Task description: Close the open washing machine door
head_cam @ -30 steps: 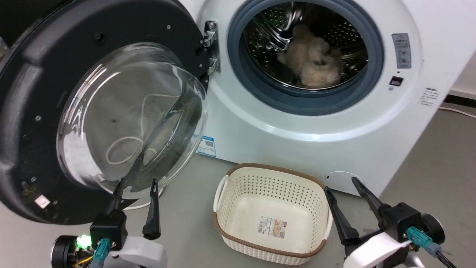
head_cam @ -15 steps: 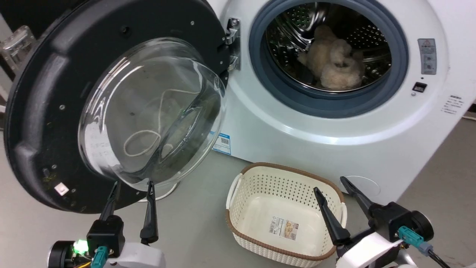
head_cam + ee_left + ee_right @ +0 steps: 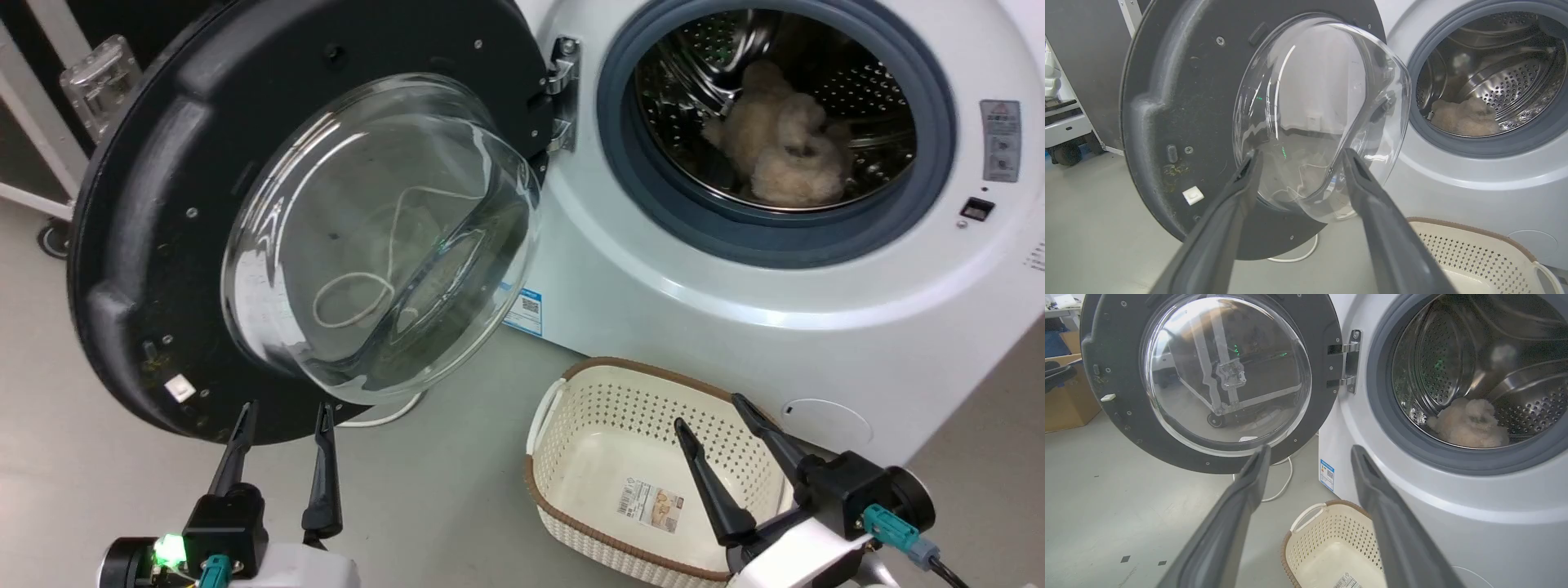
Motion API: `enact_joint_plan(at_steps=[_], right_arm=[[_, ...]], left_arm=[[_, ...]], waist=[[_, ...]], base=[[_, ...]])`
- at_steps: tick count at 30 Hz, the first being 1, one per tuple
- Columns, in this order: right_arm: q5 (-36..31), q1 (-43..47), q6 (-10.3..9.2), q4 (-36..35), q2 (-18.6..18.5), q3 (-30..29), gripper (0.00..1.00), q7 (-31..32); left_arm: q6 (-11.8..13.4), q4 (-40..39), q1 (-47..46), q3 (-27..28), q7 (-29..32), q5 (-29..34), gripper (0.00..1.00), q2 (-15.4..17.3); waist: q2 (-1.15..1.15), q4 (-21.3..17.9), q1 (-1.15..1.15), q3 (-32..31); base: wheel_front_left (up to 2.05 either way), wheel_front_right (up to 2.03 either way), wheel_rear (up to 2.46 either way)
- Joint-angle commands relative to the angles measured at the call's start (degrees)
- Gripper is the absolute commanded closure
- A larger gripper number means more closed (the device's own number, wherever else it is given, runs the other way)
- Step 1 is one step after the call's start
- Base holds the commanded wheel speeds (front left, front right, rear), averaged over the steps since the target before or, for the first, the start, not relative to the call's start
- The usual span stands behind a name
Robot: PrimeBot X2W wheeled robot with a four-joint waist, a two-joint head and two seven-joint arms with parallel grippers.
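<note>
Open door and both pincers at the front of the washing machine [image 3: 735, 327].

The left gripper [image 3: 286, 407] is shown with its two long dark fingers spread wide, and nothing is held between them. The washing machine door [image 3: 155, 245] is seen directly ahead of this gripper, swung fully open on its metal hinge [image 3: 563, 90], with the clear glass bowl [image 3: 384, 237] bulging toward the fingers. The fingertips are placed close under the door's black lower rim. Whether they touch it cannot be told.

The right gripper [image 3: 709, 411] is likewise held wide open and empty. A cream perforated basket [image 3: 620, 365] with a brown rim is set on the grey floor [image 3: 457, 490], just beneath and ahead of its fingers. The white machine front is found beyond the basket, and the small round flap [image 3: 829, 420] lies close to the outer side of the right fingertips. Ahead of and above this gripper, the grey gasket [image 3: 784, 241] is seen ringing the steel drum, in which a beige fluffy item [image 3: 784, 155] is lodged.

A blue-and-white sticker [image 3: 526, 309] is seen between the two grippers, low on the machine. A white cable [image 3: 384, 418] is laid on the floor just beyond the left fingertips.
</note>
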Motion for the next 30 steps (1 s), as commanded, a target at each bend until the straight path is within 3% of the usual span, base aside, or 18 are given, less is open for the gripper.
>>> enact_joint_plan(at_steps=[1, 8, 9, 10, 11, 18, 22, 27, 28, 30], right_arm=[[0.5, -0.7, 0.03, 0.3, -0.3, 0.5, 0.00, -0.7], [1.3, -0.7, 0.03, 1.0, -0.7, 2.2, 0.00, -1.9], [1.4, -0.7, 0.03, 1.1, -0.8, 2.4, 0.00, -2.0], [1.5, -0.7, 0.03, 1.2, -0.8, 2.5, 0.00, -2.1], [1.5, -0.7, 0.03, 1.3, -0.8, 2.7, 0.00, -2.2], [1.9, -0.4, 0.03, 1.5, -1.2, 3.3, 0.00, -3.1], [1.7, 0.2, 0.04, 1.3, -1.6, 3.0, 0.00, -3.5], [1.5, 1.1, 0.04, 0.7, -1.4, 2.1, 0.00, -4.1], [1.5, 1.1, 0.04, 0.6, -1.6, 2.3, 0.00, -4.5], [1.6, 0.9, 0.04, 0.6, -2.0, 2.7, 0.00, -4.7]], left_arm=[[0.4, -0.4, 0.9, -0.2, -0.7, -0.2, 0.00, 0.4], [1.0, -0.9, 1.4, -0.3, -1.9, -0.3, 0.00, 0.6], [1.0, -1.0, 1.5, -0.4, -2.0, -0.4, 0.05, 0.6], [0.9, -1.0, 1.5, -0.4, -2.2, -0.5, 0.60, 0.6], [0.7, -1.0, 1.6, -0.5, -2.3, -0.7, 1.00, 0.6], [0.3, -5.4, 0.1, 2.8, -3.1, -3.0, 1.00, 0.7], [-1.4, -8.6, -2.6, 6.7, -3.6, -6.2, 1.00, 1.0], [-4.6, -8.0, -8.0, 14.4, -4.2, -11.7, 1.00, 4.6], [-6.6, -4.2, -12.5, 19.3, -3.6, -18.3, 1.00, 7.6], [-7.3, -1.3, -16.1, 21.9, -0.8, -23.5, 1.00, 9.6]], waist=[[0.00, 0.4, 0.00, 0.0], [0.00, 3.0, 0.00, 0.3], [0.00, 3.2, 0.00, 0.3], [0.00, 3.5, 0.00, 0.3], [0.00, 3.8, 0.00, 0.4], [0.00, 5.4, 0.00, 0.8], [0.00, 6.2, 0.00, 1.3], [0.00, 5.9, 0.00, 2.4], [0.00, 5.0, 0.00, 3.5], [0.00, 4.5, 0.00, 4.2]], base=[[0.00, 0.00, 0.00], [0.00, 0.00, 0.00], [0.00, 0.00, 0.00], [0.00, 0.00, 0.00], [0.00, 0.00, 0.00], [0.00, 0.00, 0.00], [0.00, 0.00, 0.00], [0.00, 0.00, 0.00], [0.00, 0.00, 0.00], [0.00, 0.00, 0.00]])
